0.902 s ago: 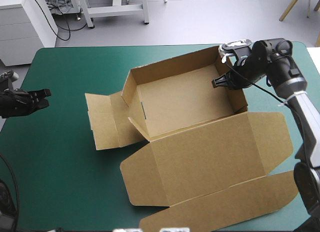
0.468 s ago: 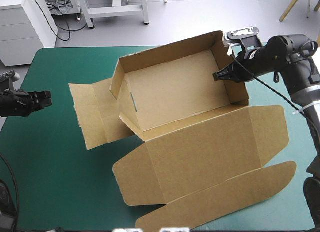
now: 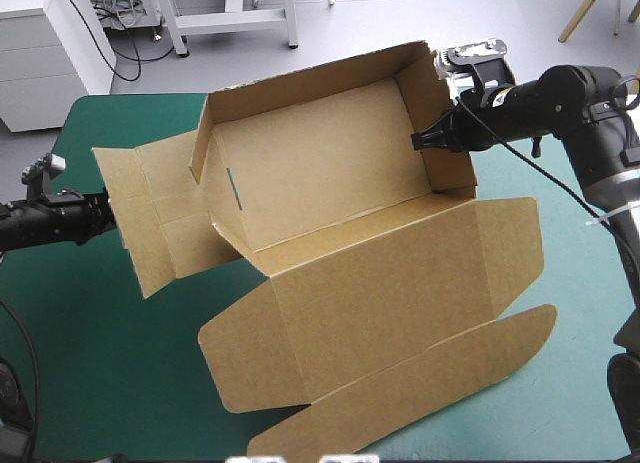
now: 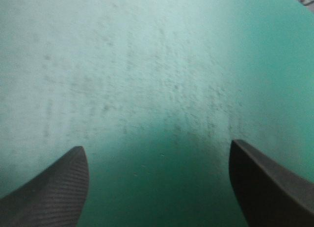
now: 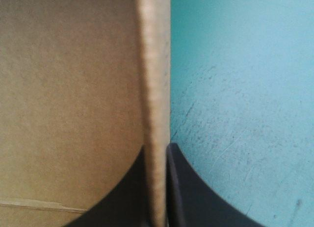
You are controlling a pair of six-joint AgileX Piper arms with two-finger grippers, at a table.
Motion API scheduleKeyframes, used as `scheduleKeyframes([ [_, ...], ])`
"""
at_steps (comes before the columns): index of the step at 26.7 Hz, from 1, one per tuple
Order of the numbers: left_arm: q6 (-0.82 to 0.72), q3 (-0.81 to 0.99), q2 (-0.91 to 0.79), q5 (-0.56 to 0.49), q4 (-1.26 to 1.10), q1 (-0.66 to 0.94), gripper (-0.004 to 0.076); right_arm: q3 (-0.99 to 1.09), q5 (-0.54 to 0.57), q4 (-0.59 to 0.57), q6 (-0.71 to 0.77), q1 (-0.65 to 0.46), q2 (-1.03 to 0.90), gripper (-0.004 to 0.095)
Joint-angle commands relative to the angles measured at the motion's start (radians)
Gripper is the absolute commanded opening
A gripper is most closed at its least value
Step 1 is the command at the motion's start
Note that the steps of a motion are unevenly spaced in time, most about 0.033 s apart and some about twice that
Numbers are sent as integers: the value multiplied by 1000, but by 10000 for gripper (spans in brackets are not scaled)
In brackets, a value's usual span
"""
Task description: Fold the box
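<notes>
1. Teal-green cover fills the scene, matte and faintly scuffed under both arms.
2. From the far right the arm reaches in, and the right gripper is clamped on the right wall of the box, rough board edge pinched between black fingers.
3. Mid-table, the brown tray stands open and tilted, walls raised, lid spread toward the near edge.
4. At the left edge the left gripper hovers low, fingers wide apart over bare cover.

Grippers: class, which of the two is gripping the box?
The right gripper, shut on a wall of the box; the left gripper stands open over the teal-green cover.
</notes>
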Motion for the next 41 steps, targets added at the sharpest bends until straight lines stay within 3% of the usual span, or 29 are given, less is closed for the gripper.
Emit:
scheduleKeyframes([
  [1,160,73,-33,102,-214,2,564,-37,-80,60,-34,-8,-49,-19],
  [4,275,135,-33,228,-308,0,564,-37,-83,85,-41,-8,-49,-19],
  [10,322,162,-52,225,-335,-81,564,-37,-107,81,-43,-8,-49,-19],
  [16,380,156,-94,225,-368,-204,559,-37,-138,2,-34,-8,-49,-19],
  [25,387,101,-202,225,-466,-240,559,-35,-141,-109,36,-6,-49,-15],
  [41,379,96,-243,225,-685,-417,548,-34,-175,-137,62,-6,-49,-7],
])
